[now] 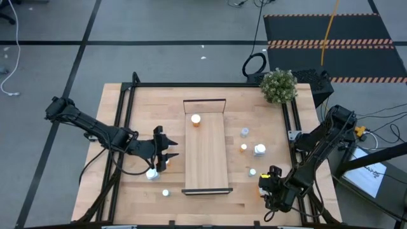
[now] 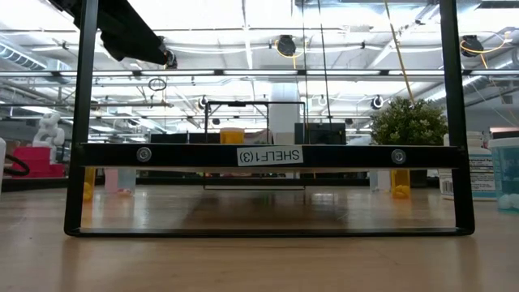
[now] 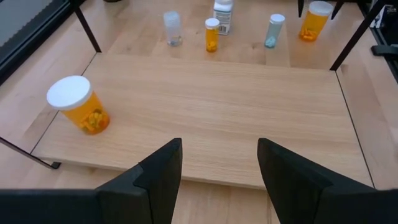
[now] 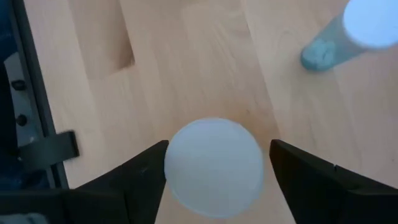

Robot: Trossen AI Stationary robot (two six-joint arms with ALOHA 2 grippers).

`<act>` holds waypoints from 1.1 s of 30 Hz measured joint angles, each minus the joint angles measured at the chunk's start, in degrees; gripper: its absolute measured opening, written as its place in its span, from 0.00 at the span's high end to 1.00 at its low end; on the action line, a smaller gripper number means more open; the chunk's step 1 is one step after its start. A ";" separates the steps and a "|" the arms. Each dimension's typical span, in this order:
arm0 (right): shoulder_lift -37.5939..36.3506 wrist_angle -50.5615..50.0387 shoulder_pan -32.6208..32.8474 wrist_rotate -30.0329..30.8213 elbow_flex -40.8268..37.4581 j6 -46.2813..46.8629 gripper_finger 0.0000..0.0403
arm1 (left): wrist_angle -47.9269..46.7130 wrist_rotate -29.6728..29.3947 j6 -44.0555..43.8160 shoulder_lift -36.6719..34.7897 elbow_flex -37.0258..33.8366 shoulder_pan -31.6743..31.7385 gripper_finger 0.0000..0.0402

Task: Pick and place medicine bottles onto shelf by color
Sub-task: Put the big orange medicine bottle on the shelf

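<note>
From above, the right gripper (image 1: 270, 181) near the front right corner of the table (image 1: 114, 127) covers whatever sits under it. Its wrist camera fills that in: a white cap (image 4: 213, 167) stands between the two fingers (image 4: 140, 180), with a sliver of wood showing on each side, so the fingers are spread around it and not pressing. The bottle body below that cap is orange. Just beyond the fingers stands a pale blue bottle (image 4: 333, 46), cut off at the edge.

The left gripper (image 3: 217, 168) hovers at the long side of the shelf (image 1: 206, 162), fingers apart with nothing between them. Ahead of them one orange bottle (image 3: 79, 106) stands on the shelf board, pills visible inside.

Past the shelf from those fingers I count five more on the table: two orange, two pale, one white with a label, partly cut off. Beside the left fingers, the overhead shows two white-capped bottles (image 1: 152, 173), colours hard to make out.
</note>
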 joint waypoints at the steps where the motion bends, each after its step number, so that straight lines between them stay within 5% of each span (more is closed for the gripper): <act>1: 0.00 0.02 -0.01 -0.24 -0.21 -0.02 0.35 | 0.01 -0.23 -0.03 0.00 0.00 0.00 0.48; 9: -0.01 0.99 0.00 -0.24 -0.43 0.46 0.51 | 0.07 -0.35 -0.02 0.00 0.00 0.00 0.48; 24: -7.36 1.69 -0.03 0.17 -0.45 -1.30 0.50 | 0.26 -0.96 0.38 0.00 0.00 2.26 0.48; 33: -17.75 1.69 -2.26 12.17 -0.43 -9.78 0.47 | 0.22 -0.94 6.04 0.00 0.00 9.35 0.48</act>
